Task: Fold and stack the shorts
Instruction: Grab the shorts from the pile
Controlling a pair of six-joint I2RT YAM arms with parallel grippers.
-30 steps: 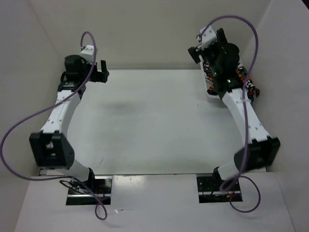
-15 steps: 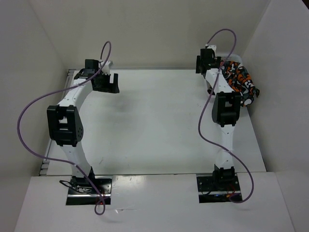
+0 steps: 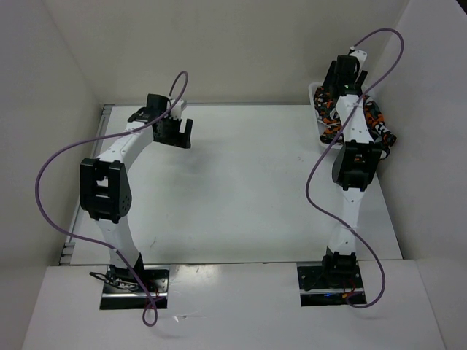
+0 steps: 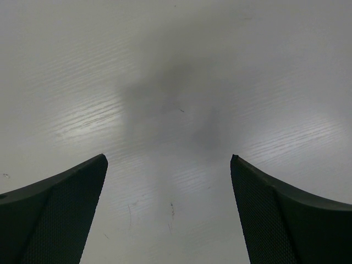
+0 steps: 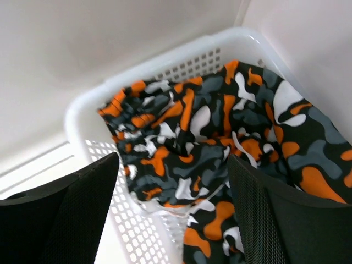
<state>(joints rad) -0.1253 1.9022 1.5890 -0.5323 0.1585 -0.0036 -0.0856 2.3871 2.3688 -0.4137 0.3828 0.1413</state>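
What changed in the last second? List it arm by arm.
The right arm straightened and swung to the far right corner; the right claw now hangs open over the orange-and-grey camouflage fabric shorts in the white plastic mesh basket. The left arm unfolded, the open left claw shifting slightly right over the white table. Nothing grasped or released; shorts and basket shifted slightly right.

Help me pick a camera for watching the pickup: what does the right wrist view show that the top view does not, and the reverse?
Only the right wrist view: the holes in the basket, the crumpled folds of the shorts, and the right fingers spread over them. Only the top view: the left arm and right arm, the table, and the left fingers open over it. Both: the shorts in the basket.
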